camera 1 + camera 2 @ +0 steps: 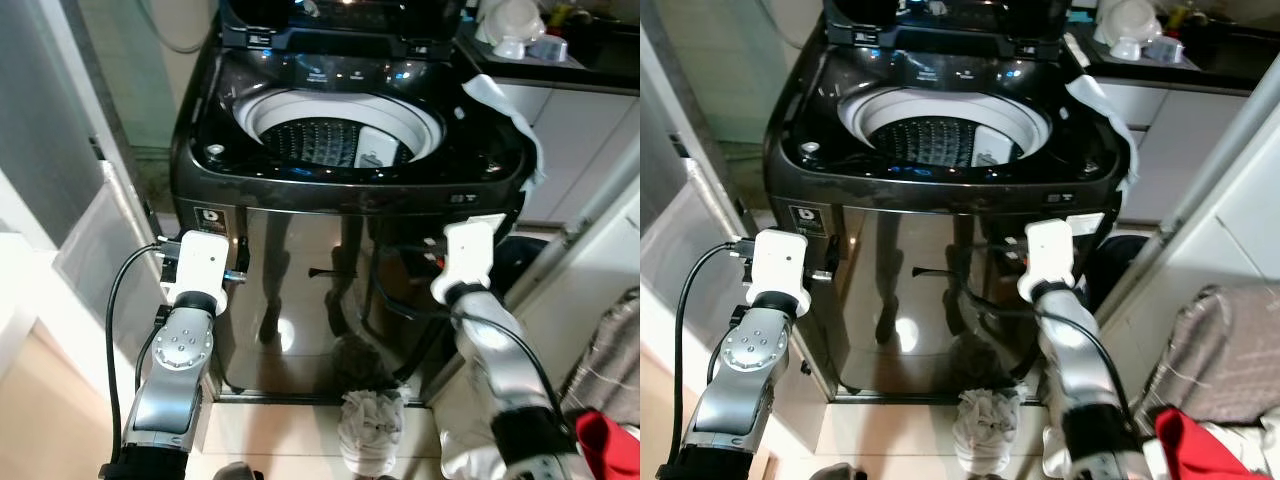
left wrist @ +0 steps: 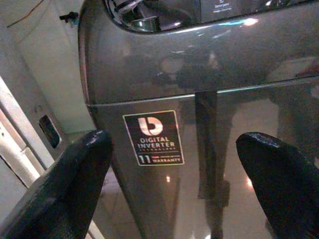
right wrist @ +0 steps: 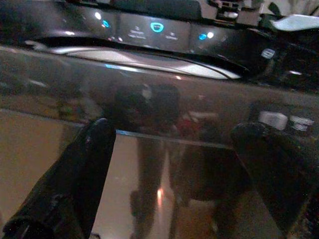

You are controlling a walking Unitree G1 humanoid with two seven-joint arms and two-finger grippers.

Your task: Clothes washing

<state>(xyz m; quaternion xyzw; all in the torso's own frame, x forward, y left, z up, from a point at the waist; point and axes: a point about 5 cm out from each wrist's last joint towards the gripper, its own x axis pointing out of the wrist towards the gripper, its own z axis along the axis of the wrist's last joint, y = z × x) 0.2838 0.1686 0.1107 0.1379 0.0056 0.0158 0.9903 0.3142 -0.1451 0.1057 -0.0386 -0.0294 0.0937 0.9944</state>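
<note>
Both grippers, left [image 2: 169, 184] and right [image 3: 169, 174], were spread empty; the clothes [image 1: 370, 425] lay below, nearer my right.

Washer body [image 1: 330, 290] glossy dark metal, mirror-like; drum [image 1: 318, 140] perforated, probably steel; floor rag [image 1: 370, 425] crumpled cloth.

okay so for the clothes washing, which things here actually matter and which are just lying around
For the job:
washing machine, lid up
drum
bundled cloth on the floor
left gripper and right gripper, both open, facing the machine's front

Lying about:
bowls on the counter
red cloth
white cloth on the machine's right edge
</note>
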